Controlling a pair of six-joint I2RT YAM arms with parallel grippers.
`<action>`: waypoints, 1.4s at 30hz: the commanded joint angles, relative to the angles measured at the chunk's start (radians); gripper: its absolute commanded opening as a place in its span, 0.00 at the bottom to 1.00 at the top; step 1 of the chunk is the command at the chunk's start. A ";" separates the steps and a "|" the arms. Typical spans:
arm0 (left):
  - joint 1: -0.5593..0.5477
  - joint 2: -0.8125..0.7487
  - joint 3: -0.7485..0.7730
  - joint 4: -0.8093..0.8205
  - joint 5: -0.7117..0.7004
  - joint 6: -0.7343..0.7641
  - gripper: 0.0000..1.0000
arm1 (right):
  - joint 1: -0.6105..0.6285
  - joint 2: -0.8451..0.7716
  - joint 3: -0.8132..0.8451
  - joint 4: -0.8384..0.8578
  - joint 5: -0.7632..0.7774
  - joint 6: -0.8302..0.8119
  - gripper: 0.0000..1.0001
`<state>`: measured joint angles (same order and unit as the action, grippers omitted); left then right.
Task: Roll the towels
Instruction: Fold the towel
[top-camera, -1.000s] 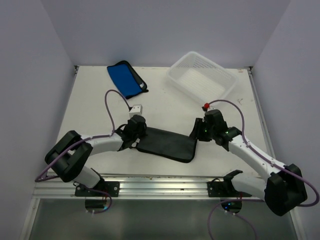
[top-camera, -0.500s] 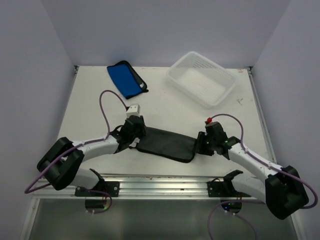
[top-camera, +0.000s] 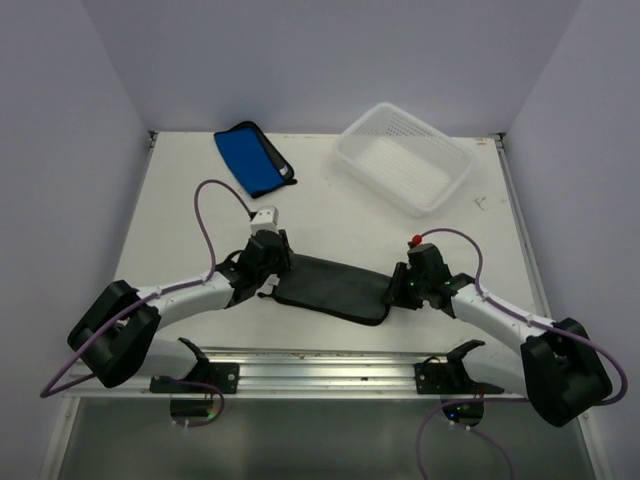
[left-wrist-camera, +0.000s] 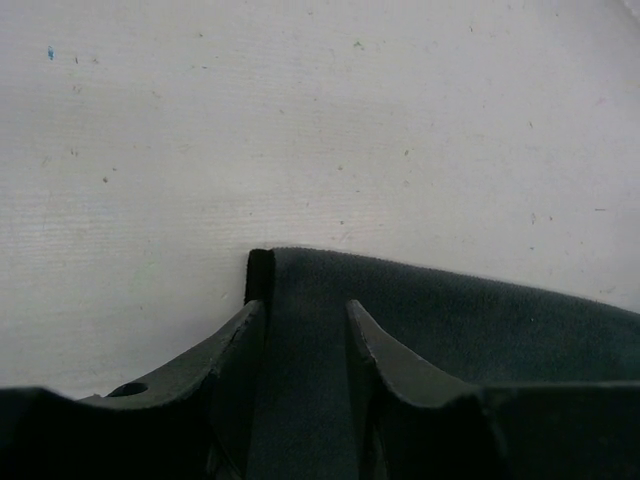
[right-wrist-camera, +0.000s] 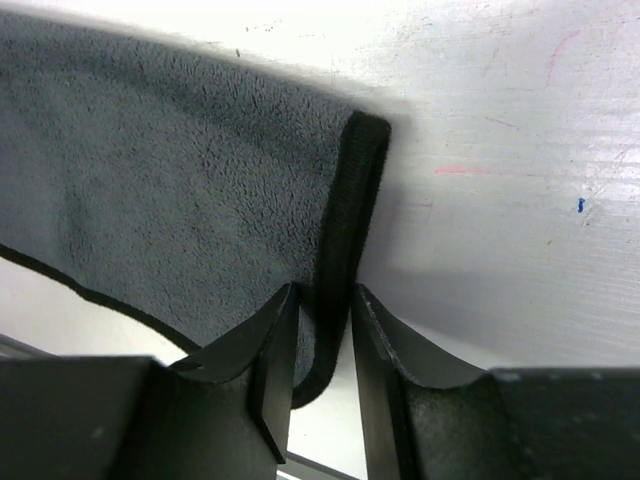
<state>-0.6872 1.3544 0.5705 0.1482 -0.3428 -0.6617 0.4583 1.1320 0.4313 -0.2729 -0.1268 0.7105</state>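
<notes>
**Dark towel flat, a tool at each short end, roll not started**

White surface (top-camera: 200, 200), scuffed, boxed in by pale walls. White basket (top-camera: 428, 132) at the far right, empty as far as the top view shows. Blue towel (top-camera: 248, 158) lies at the far left, well apart from both arms; whether it is folded or loosely rolled I cannot tell.

Dark towel (top-camera: 335, 287) lies spread out near the front edge, between the two arms, long side running left to right.

Left tool (left-wrist-camera: 303, 315): fingers stand apart over the towel's left corner. The cloth lies flat in the gap between them, and nothing is gripped.

Right tool (right-wrist-camera: 322, 300): fingers are drawn in close on the black hem at the right end, with the hem filling the narrow gap. It is not pinched yet, and the edge stands slightly lifted there.

Judgement: this is the grasp before the first turn.
- The left tool probably needs to drop and close on the hem itself, not on the flat pile, or it will slide off.
- Both grips should sit on the same short edge or on matching corners, so the cloth turns over evenly.
- Lift only a little and keep the fold tight and square to the long side. A skewed first turn is likely to give a cone.
- Watch that the right pinch does not catch only the outer edging and slip.
</notes>
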 joint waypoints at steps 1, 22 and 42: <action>0.008 -0.038 0.014 0.008 0.017 0.011 0.42 | 0.005 0.026 -0.011 0.021 0.000 0.015 0.31; 0.008 0.000 -0.014 0.051 0.051 -0.027 0.43 | 0.005 0.095 0.214 -0.167 0.107 -0.131 0.00; 0.054 0.018 -0.003 -0.033 -0.042 -0.027 0.33 | -0.003 0.163 0.474 -0.362 0.131 -0.243 0.00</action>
<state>-0.6415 1.3640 0.5682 0.0879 -0.3698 -0.6888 0.4580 1.2804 0.8444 -0.6048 0.0097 0.4999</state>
